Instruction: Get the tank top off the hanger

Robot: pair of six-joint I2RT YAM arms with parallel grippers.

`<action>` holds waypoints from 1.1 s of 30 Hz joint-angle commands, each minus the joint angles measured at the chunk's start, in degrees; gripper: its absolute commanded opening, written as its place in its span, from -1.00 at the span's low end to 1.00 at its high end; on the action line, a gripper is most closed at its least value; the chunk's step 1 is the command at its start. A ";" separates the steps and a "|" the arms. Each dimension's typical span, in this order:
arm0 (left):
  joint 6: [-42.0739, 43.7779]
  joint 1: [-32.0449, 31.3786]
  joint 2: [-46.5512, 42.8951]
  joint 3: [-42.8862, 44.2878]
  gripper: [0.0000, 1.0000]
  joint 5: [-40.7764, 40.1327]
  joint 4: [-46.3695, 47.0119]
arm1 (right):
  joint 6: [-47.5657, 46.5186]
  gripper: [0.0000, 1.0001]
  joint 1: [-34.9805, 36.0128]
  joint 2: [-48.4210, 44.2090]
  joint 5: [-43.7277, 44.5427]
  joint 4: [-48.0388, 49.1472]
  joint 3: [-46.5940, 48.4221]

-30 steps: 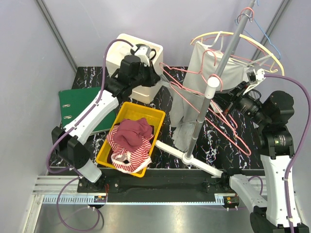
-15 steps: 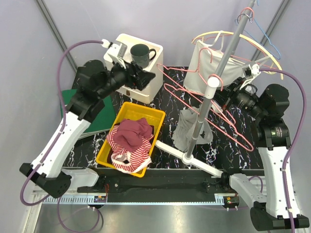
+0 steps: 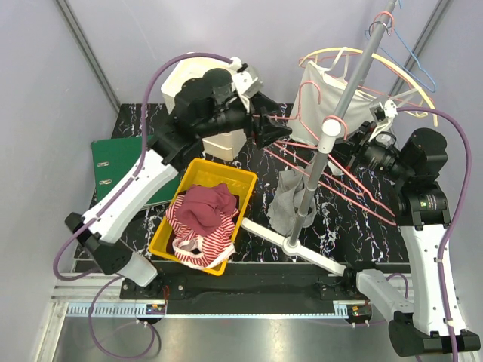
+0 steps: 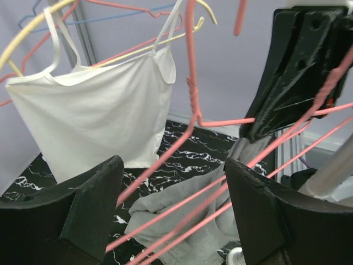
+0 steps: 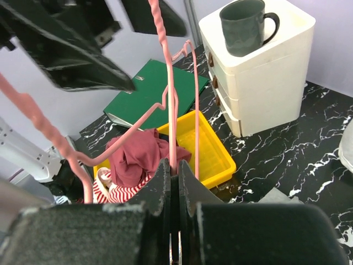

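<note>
Left hand (image 4: 174, 205) newly astride pink hanger (image 4: 190, 99), wide open, contact unclear.

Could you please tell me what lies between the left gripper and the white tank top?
In the left wrist view, pink wire hangers cross the gap between the left gripper and the white tank top; grey cloth lies lower down.

A yellow plastic bin (image 3: 226, 167) is sitting on the black marble table (image 5: 309, 143). A dark red cloth (image 3: 207, 205) is lying in it on top of a red-and-white striped cloth (image 3: 198, 245). A flat green folder (image 3: 121, 154) is lying just beside the bin. A dark green mug (image 5: 242, 25) is standing upright on a white box with drawers (image 5: 259, 88).
</note>
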 commanded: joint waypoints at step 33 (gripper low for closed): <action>12.65 -7.67 3.24 13.01 -1.00 -15.11 -13.52 | 2.41 0.63 -0.01 -8.81 26.50 -9.11 -3.91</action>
